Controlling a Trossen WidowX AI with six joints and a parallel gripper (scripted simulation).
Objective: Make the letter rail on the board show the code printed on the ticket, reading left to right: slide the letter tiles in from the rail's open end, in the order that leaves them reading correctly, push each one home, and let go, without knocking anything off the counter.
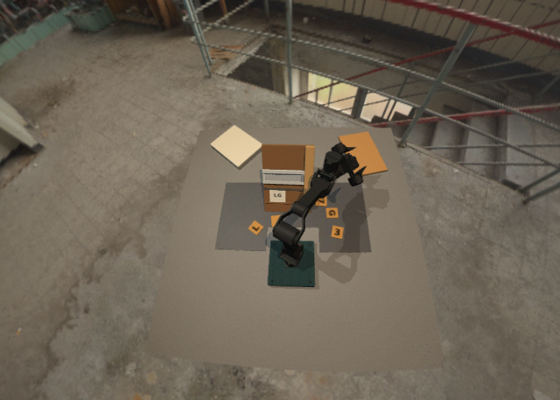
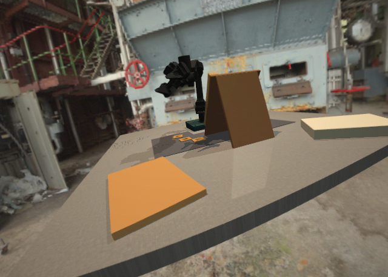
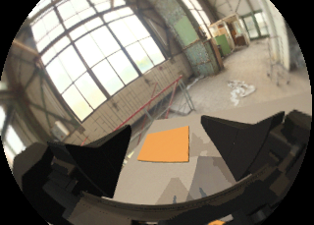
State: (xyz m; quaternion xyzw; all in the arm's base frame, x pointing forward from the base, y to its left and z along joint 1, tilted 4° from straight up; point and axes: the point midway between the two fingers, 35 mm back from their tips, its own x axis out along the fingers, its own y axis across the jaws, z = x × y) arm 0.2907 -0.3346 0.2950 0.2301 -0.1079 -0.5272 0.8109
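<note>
The brown board (image 1: pixel 283 157) (image 2: pixel 245 108) leans as an easel. A pale rail (image 1: pixel 283 177) crosses it; I make out no letter tile in it. Below it the ticket (image 1: pixel 276 195) reads LG. The L tile (image 1: pixel 255 228) lies left of the arm's base, turned askew. A G tile (image 1: pixel 332 213) lies on the right, rotated, between a 7 tile (image 1: pixel 321 200) and a 3 tile (image 1: pixel 337 231). Another tile (image 1: pixel 275 220) is partly hidden by the arm, its letter unseen. My gripper (image 1: pixel 360 158) (image 3: pixel 166 124) is open and empty, raised to the right of the board, far from the tiles.
An orange slab (image 1: pixel 371 153) (image 2: pixel 150 196) (image 3: pixel 169 145) lies at the back right, and a cream slab (image 1: pixel 235 145) (image 2: pixel 347 123) at the back left. Dark mats (image 1: pixel 239 206) lie either side of the board. The arm stands on a green base plate (image 1: pixel 291 276) and reaches past the board's right side.
</note>
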